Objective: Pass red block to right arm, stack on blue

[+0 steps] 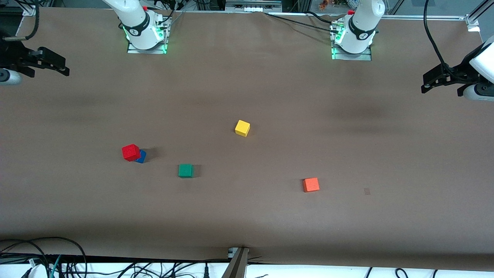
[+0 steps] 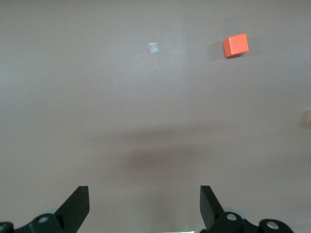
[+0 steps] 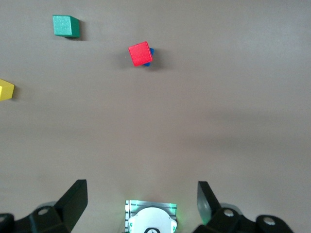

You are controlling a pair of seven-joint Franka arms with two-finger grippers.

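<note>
The red block (image 1: 130,152) rests on the blue cube (image 1: 141,156), turned a little and offset, so only one edge of the blue shows under it. The right wrist view also shows the red block (image 3: 140,53) with a sliver of blue (image 3: 151,51) beside it. My right gripper (image 1: 54,65) hangs open and empty at the right arm's end of the table, apart from the stack; the same gripper (image 3: 142,189) shows open in its wrist view. My left gripper (image 1: 426,83) waits open and empty at the left arm's end (image 2: 144,194).
A green cube (image 1: 185,170) lies near the stack, a little nearer the front camera. A yellow cube (image 1: 242,127) sits mid-table. An orange cube (image 1: 311,184) lies toward the left arm's end, with a small tape patch (image 1: 366,190) beside it.
</note>
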